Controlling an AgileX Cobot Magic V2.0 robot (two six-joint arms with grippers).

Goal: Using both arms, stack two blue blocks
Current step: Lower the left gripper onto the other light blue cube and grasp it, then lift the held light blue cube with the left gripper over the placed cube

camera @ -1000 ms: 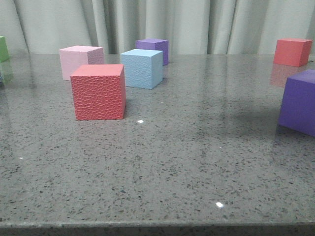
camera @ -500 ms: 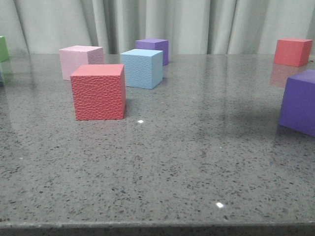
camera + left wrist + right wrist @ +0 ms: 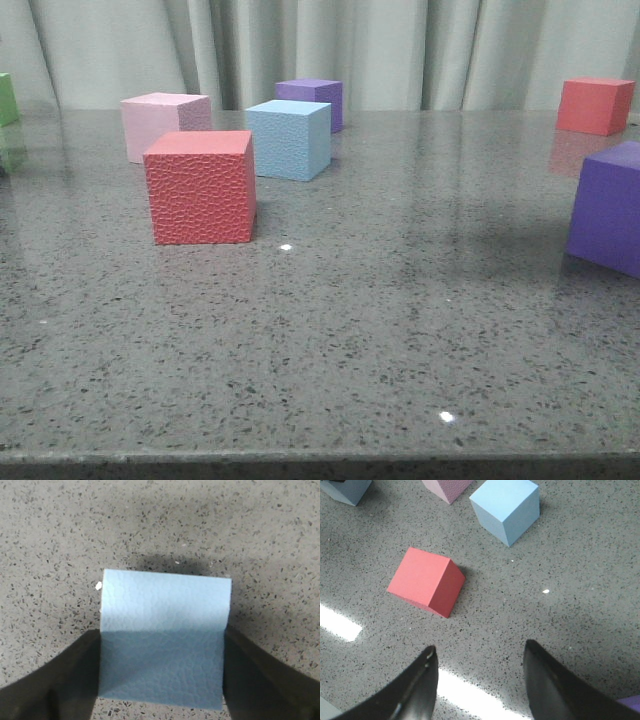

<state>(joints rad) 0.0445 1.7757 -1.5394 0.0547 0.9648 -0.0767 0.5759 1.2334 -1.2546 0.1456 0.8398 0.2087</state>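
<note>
Speckled grey stone worktop [image 3: 400, 330] carries loose foam cubes; no containers among them.

Front view: one blue block [image 3: 289, 138] sits on the worktop toward the back, left of centre. Red cube [image 3: 200, 186] stands in front of it and to the left, apart from it. Pink cube [image 3: 163, 124] is behind the red one, purple cube [image 3: 311, 100] behind the blue block. Second red cube [image 3: 594, 105] is at far right rear, second purple cube [image 3: 610, 205] at the right edge, nearer. Sliver of a green cube [image 3: 7, 98] at the far left edge. Neither arm shows in this view.

Left wrist view: second blue block [image 3: 162, 637] sits square between the left fingers [image 3: 60, 680]. Both dark fingers flank opposite side faces, closing but not yet clamped on the block. Its shadow lies on the worktop just past its far edge; the block is still resting, not lifted.

Right wrist view: right fingers [image 3: 420, 685] are spread wide with nothing between them, only bare worktop below. They touch nothing. Ahead of them lie the red cube [image 3: 427, 581] and, further on, the first blue block [image 3: 507, 509], well apart from the fingertips. Corner of the pink cube [image 3: 447, 487] sits beside that block.
</note>
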